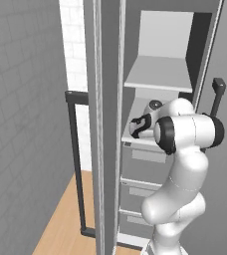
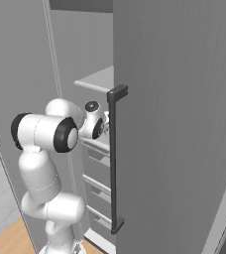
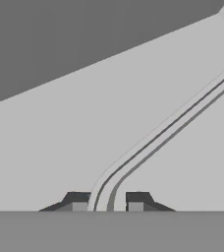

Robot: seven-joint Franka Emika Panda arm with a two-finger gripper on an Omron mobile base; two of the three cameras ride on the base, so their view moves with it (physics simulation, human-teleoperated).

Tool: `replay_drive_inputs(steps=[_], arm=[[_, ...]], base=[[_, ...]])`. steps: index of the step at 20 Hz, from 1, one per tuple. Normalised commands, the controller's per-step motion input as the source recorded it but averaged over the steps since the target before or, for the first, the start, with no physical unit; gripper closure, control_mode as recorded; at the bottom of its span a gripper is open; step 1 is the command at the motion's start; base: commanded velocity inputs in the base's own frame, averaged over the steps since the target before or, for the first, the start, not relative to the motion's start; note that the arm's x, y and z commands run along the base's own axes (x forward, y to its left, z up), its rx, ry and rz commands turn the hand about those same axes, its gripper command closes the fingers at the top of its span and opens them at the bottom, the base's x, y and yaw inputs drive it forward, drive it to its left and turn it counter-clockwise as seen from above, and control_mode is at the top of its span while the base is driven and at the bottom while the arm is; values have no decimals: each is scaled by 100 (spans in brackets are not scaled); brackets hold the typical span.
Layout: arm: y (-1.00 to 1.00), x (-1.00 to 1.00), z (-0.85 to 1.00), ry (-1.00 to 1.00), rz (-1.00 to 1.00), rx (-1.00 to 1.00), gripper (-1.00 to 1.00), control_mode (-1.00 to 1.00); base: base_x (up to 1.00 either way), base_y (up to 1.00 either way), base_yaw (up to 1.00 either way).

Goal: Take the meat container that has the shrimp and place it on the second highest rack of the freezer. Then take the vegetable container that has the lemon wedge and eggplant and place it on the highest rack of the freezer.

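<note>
Claw [image 3: 106,201] clenched on 1 thin curved container rim [image 3: 158,135], which runs from between its 2 tips forward; contents cannot be told. Freezer shelf [image 1: 158,79] lies above the claw.

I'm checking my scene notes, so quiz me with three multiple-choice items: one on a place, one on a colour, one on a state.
1. Where do the fingers reach?
A. Inside the freezer, below the upper shelf
B. Down at the floor
C. Outside, onto the wall

2. What colour is the floor?
A. Blue
B. Wood brown
C. Black

3. How is the freezer door?
A. Shut
B. Open
C. Taken off

Answers:
1 A: the fingers sit beneath the upper shelf, above the drawers.
2 B: the floor shows tan planks.
3 B: the freezer door stands swung out beside the arm.
</note>
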Motion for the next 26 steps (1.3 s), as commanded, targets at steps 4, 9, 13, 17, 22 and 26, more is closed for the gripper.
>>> replay_drive_inputs(steps=[4, 9, 13, 17, 22, 26], arm=[[-11, 29, -8, -3, -1, 0, 100, -100], [-9, 28, -4, 0, -1, 0, 100, -100], [0, 0, 0, 0, 0, 0, 100, -100], [0, 0, 0, 0, 0, 0, 100, -100], [0, 0, 0, 0, 0, 0, -100, -100], [0, 0, 0, 0, 0, 0, -100, -100]], base=[[0, 0, 0], [0, 0, 0], [0, 0, 0], [0, 0, 0], [0, 0, 0], [0, 0, 0]])
